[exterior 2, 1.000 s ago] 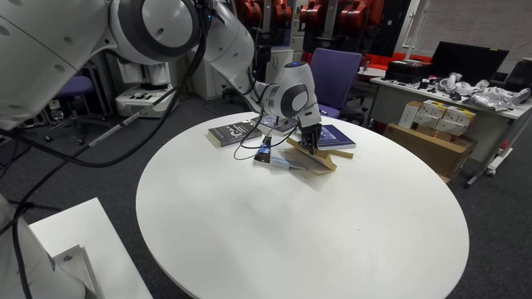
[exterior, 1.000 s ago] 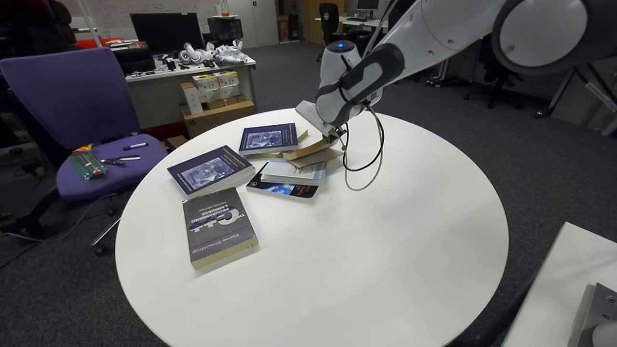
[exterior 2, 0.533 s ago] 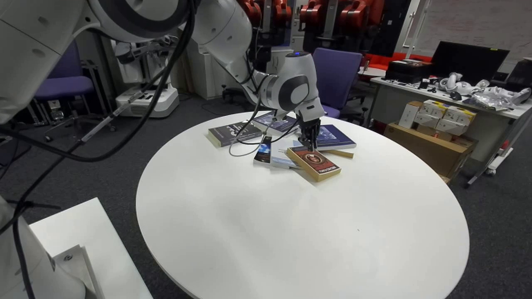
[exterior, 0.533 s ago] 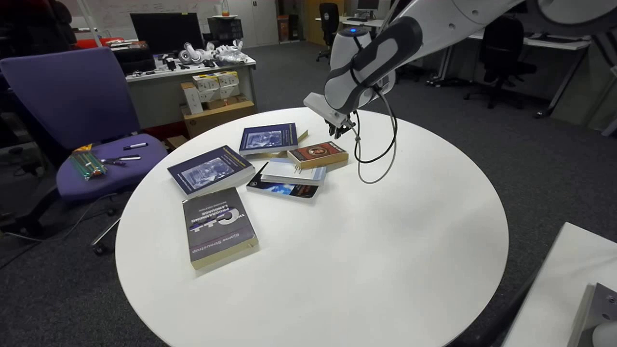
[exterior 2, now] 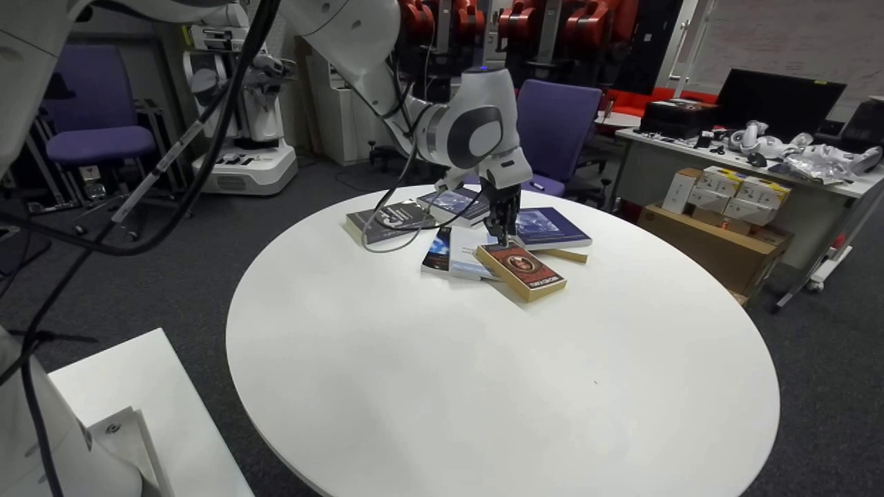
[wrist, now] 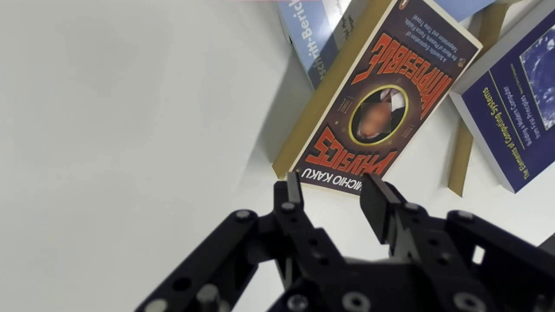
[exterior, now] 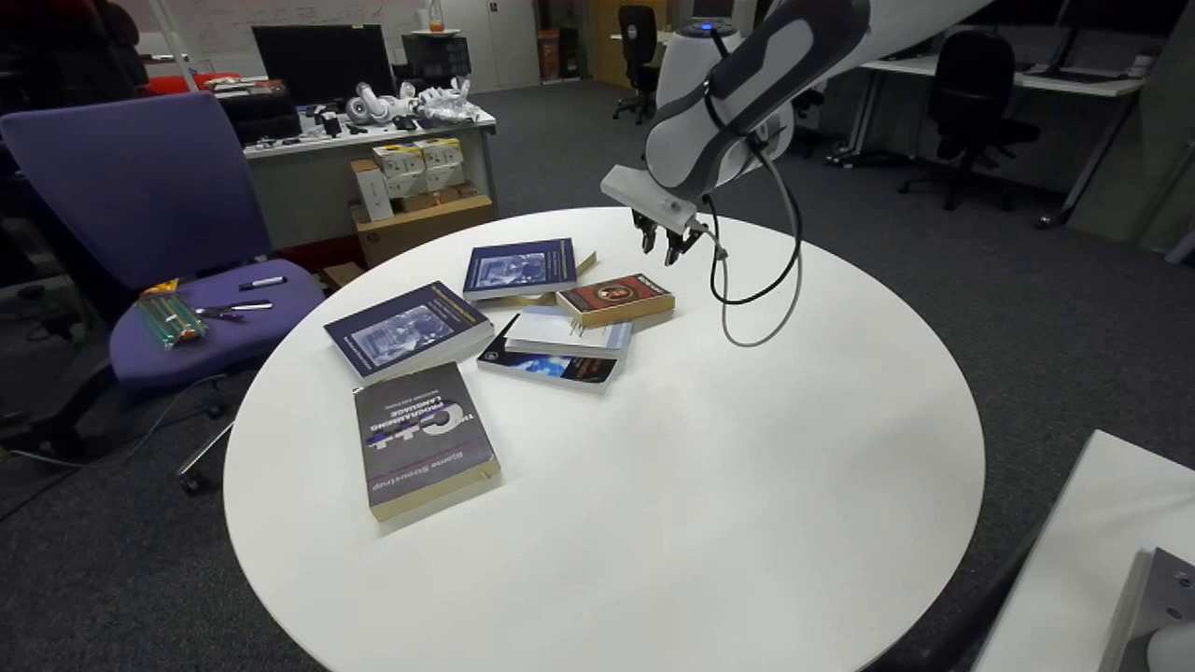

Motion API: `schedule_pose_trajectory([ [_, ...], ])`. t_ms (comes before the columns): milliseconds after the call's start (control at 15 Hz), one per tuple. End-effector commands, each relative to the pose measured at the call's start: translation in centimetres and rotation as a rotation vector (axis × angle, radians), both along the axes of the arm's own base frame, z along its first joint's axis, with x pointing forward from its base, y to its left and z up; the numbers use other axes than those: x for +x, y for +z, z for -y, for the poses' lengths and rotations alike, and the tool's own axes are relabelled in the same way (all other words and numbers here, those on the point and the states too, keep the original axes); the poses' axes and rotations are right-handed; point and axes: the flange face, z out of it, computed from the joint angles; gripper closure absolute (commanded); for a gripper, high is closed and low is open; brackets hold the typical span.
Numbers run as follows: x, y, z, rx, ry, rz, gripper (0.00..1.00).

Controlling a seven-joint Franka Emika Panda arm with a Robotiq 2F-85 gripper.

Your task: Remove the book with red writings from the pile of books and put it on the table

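The book with red writing (exterior: 616, 297) lies cover up and closed on the pile, partly on a pale blue-white book (exterior: 560, 329). It also shows in an exterior view (exterior 2: 523, 270) and in the wrist view (wrist: 342, 154), where one end sticks out past the pale book over the white table (wrist: 130, 130). I cannot tell whether that end touches the table. My gripper (wrist: 331, 177) is open and empty, its fingertips over the book's author-name end. In both exterior views the gripper (exterior: 659, 250) (exterior 2: 503, 238) is above that book's far end, apart from it in one.
A dark blue book (exterior: 520, 266) lies on a tan-edged book (exterior: 586, 263). Another dark blue book (exterior: 407, 329) and a thick grey C++ book (exterior: 425, 439) lie farther along. A black-and-blue book (exterior: 560, 367) is under the pale one. A cable loop hangs beside the gripper.
One second ago my gripper had the red-lettered book's cover or pages lifted and bent. The book then dropped closed onto the pile. My gripper has risen away from it and its fingers are apart.
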Motion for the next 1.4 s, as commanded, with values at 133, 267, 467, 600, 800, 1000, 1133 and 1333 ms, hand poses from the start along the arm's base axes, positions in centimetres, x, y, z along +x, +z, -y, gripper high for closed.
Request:
schedule_pose_trajectory([
  [133, 0.3, -0.7, 0.4, 0.027, 0.013, -0.086, 0.08],
  [267, -0.3, -1.4, 0.0, 0.004, -0.004, -0.088, 0.00],
  [467, -0.3, -2.0, -0.2, 0.004, -0.002, -0.102, 0.00],
  [600, -0.3, -2.2, -0.2, 0.004, -0.002, -0.105, 0.00],
  [800, 0.3, -2.3, -0.1, -0.018, -0.039, -0.020, 0.00],
  [1000, 1.5, -4.0, 0.2, -0.021, -0.092, 0.086, 0.00],
  [1133, 1.8, -5.8, 0.3, -0.026, -0.124, 0.109, 0.00],
  [1333, 1.9, -8.2, 0.0, -0.022, -0.155, 0.129, 0.00],
])
